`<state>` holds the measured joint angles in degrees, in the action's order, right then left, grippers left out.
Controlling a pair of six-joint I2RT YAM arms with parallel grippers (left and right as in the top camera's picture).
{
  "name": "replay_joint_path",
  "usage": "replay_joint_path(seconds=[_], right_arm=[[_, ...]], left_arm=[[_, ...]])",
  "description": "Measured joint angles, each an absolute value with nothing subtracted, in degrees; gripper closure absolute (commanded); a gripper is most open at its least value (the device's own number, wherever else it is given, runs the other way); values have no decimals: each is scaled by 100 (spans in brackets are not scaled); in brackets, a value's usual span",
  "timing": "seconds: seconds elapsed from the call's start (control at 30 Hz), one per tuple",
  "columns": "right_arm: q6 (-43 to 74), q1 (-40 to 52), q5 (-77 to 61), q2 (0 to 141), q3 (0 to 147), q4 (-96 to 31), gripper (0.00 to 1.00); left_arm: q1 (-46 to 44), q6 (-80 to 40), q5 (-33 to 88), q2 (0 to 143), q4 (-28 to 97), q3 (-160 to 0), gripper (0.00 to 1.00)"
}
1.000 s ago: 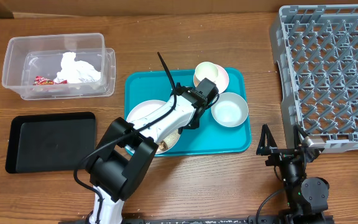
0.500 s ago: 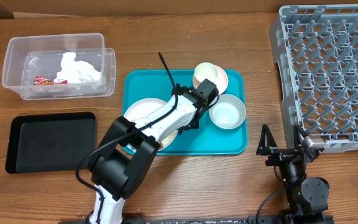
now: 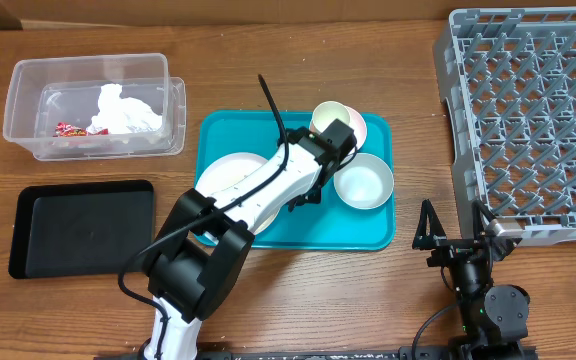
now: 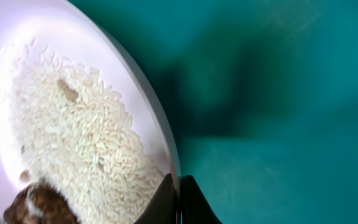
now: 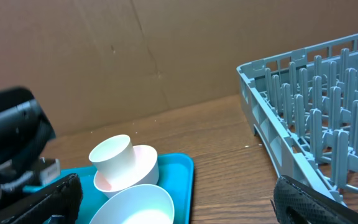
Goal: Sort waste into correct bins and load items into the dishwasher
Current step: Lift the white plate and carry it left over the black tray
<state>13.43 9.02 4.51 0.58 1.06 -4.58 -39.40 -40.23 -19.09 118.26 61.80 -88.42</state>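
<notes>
My left gripper (image 3: 296, 200) is shut on the rim of the round white plate (image 3: 230, 178) on the teal tray (image 3: 368, 232). In the left wrist view the closed jaws (image 4: 179, 200) pinch the plate edge; white rice (image 4: 79, 137) and a brown scrap (image 4: 39, 205) lie on the plate. The grey-blue bowl (image 3: 364, 182), the white cup (image 3: 330, 118) and the pink dish (image 3: 356, 126) sit at the tray's right. My right gripper (image 3: 453, 232) is open and empty above the table near the grey dish rack (image 3: 528, 110).
The clear tub (image 3: 28, 100) at the back left holds the white napkin (image 3: 123, 110) and the red wrapper (image 3: 68, 128). The black tray (image 3: 78, 225) lies in front of it. The right wrist view shows the cup (image 5: 114, 155), the bowl (image 5: 138, 205) and the rack (image 5: 316, 106).
The left gripper has pulled the plate left and toward the back. The teal tray, with the bowl, cup and dish on it, has slid a little left with it. The right arm has not moved.
</notes>
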Motion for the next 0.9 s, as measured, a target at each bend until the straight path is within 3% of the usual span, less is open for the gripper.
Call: replay_joint_path(seconds=[0.57,0.9], right_arm=[[1345,904,451,58,106,-460,0],[1343,902,451,58,106,-460,0]], left_arm=[[-3872,-4515,-2272,11830,7913,-9708,96],[-2851,-4683,-2211,11712,8103,-9712,96]])
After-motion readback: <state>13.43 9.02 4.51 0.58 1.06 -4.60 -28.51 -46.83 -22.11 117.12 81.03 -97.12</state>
